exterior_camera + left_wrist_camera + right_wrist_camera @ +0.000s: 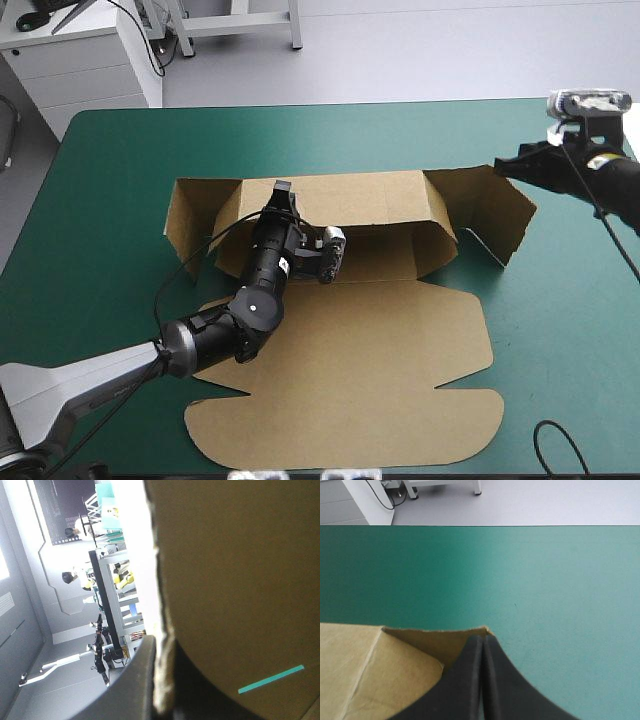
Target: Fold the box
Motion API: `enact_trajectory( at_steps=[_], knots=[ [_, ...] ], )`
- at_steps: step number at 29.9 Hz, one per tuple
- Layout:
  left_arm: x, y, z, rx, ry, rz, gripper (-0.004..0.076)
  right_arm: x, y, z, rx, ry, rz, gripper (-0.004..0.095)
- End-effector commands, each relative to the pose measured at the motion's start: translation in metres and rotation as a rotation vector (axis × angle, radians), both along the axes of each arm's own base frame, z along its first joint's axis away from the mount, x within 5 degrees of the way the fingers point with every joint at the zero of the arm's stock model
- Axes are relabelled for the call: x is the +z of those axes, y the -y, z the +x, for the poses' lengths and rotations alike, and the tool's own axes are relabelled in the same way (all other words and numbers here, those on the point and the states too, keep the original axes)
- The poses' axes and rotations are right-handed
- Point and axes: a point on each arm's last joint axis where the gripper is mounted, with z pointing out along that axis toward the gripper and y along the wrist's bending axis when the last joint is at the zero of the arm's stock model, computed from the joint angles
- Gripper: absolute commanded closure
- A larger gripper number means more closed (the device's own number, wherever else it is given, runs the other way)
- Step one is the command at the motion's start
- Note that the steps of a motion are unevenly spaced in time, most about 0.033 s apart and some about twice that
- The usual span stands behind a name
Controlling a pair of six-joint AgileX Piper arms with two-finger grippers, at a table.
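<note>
two end effectors, left (pixel 282 190) gripping one box (pixel 380 350), right empty

The table (pixel 110 150) wears a teal-green cover, and on it rests the box (pixel 370 360), a cut sheet of brown board sitting about midway between the left and right edges. Its broad lid lies flat on the cover and runs almost to the near edge. Toward the middle of the table, the walls and side flaps stand up off the cover. A wide band of cover shows along the far edge.
</note>
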Motion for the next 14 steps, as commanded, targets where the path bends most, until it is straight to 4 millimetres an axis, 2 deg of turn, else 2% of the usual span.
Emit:
enact_trajectory(
  at_steps=[1,5,8,11,14],
  knots=[
    [0.018,-0.002,0.0,-0.003,0.07,-0.02,0.0731,0.015,-0.002,0.036,0.03,0.051,0.031,0.0927],
    [0.018,-0.002,0.0,0.002,0.067,-0.038,0.0731,0.008,-0.002,0.075,0.045,0.021,0.076,0.0927],
    [0.018,-0.002,0.0,0.004,0.064,-0.042,0.0731,-0.005,-0.004,0.099,0.068,-0.034,0.096,0.0926],
    [0.018,-0.002,0.0,0.004,0.064,-0.042,0.0731,-0.017,-0.008,0.113,0.1,-0.092,0.097,0.0926],
    [0.018,-0.002,0.0,0.004,0.064,-0.042,0.0731,-0.027,-0.014,0.118,0.138,-0.155,0.096,0.0926]
  ],
)
